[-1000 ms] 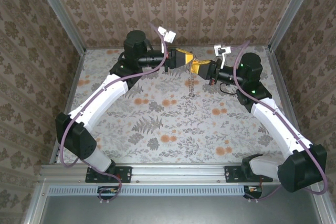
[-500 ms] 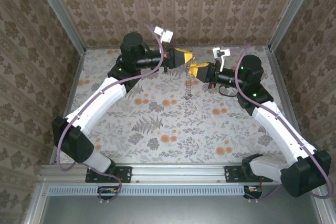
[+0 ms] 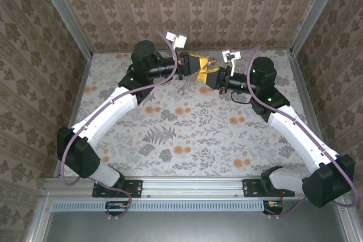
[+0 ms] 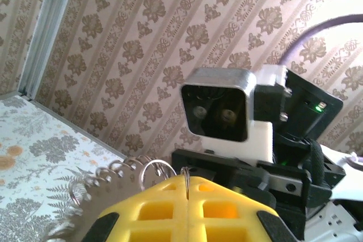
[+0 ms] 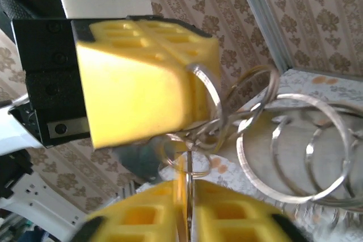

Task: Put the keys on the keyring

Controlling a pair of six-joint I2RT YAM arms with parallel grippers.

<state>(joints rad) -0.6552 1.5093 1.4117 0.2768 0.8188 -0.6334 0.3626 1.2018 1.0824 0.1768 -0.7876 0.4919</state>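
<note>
Above table [image 3: 187, 134] rear, L gripper [image 4: 187, 184] & R gripper [image 5: 185, 195] tips close, L clenched on keyring [image 5: 276, 140], R opening

Under the left gripper [image 3: 207, 65] and the right gripper [image 3: 202, 76] spreads a grey, leaf-patterned tablecloth [image 3: 187, 128], dotted with orange flower prints [image 3: 182, 149]. Behind both grippers rises brown damask wallpaper [image 3: 193, 4], and it flanks them on either side too. Aluminium posts [image 3: 63, 12] frame the far corners. Well to the near side of the grippers runs an aluminium rail [image 3: 193, 186], then a slotted grey duct [image 3: 187, 204].
</note>
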